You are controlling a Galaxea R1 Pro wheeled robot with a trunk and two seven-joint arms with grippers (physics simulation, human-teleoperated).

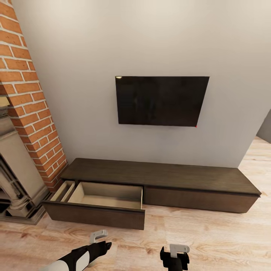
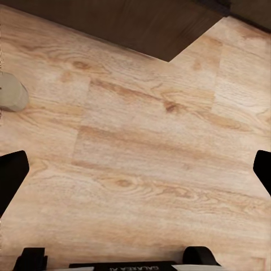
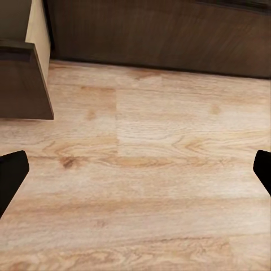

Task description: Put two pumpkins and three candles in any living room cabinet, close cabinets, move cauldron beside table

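The cabinet (image 1: pixel 162 177) is a long low dark-brown unit against the wall. Its left drawer (image 1: pixel 96 215) is pulled out, and the pale beige inside looks empty. Both arms hang low over the wood floor in front of it, the left arm (image 1: pixel 88 254) before the open drawer and the right arm (image 1: pixel 175 258) further right. My left gripper (image 2: pixel 135 172) is open above bare floor, with the dark drawer front (image 2: pixel 135 25) beyond it. A small grey-beige rounded thing (image 2: pixel 11 91) lies at that picture's edge; I cannot tell whether it is a candle. My right gripper (image 3: pixel 135 172) is open, empty, near the drawer's corner (image 3: pixel 25 79).
An ornate beige fireplace (image 1: pixel 17 180) and a red brick column (image 1: pixel 32 101) stand left of the cabinet. A dark TV (image 1: pixel 162 101) hangs on the wall above it. Wood floor (image 1: pixel 210 241) stretches to the right, where the room opens past the wall's end.
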